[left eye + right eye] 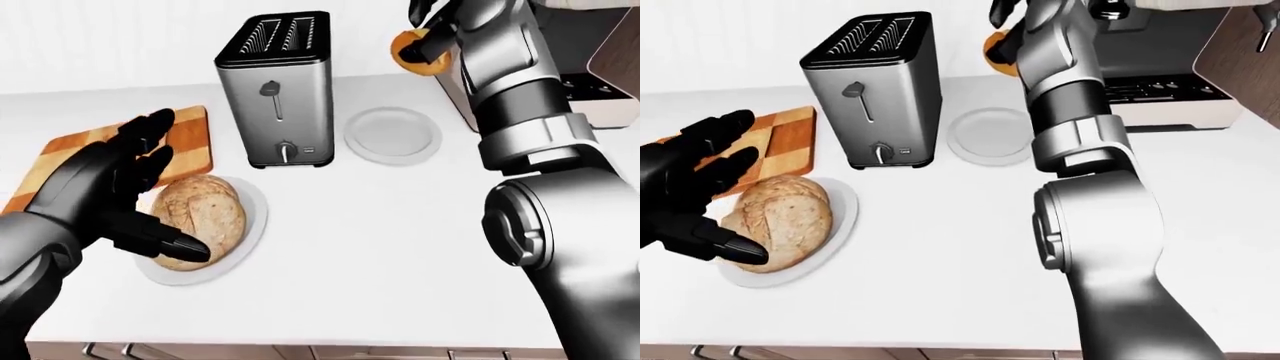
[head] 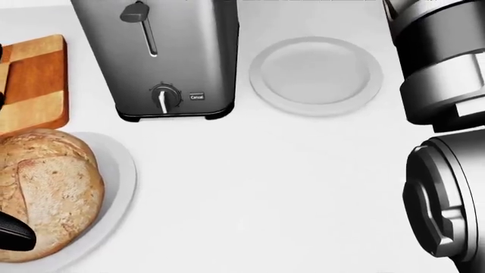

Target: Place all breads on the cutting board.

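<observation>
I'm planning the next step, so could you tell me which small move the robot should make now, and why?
Probably close the left hand on the round loaf. Its open fingers already stand beside the loaf on its plate, and the cutting board lies just above in the left-eye view. The right hand holds a small bread high.

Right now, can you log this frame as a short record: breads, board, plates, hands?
round loaf: on the near plate, not on the board
small bread: raised above the counter, right hand fingers closed on it
cutting board: left of the toaster, no bread on it
empty plate: right of the toaster
left hand: open, spread beside the loaf, not gripping
breads placed: none of the two
</observation>
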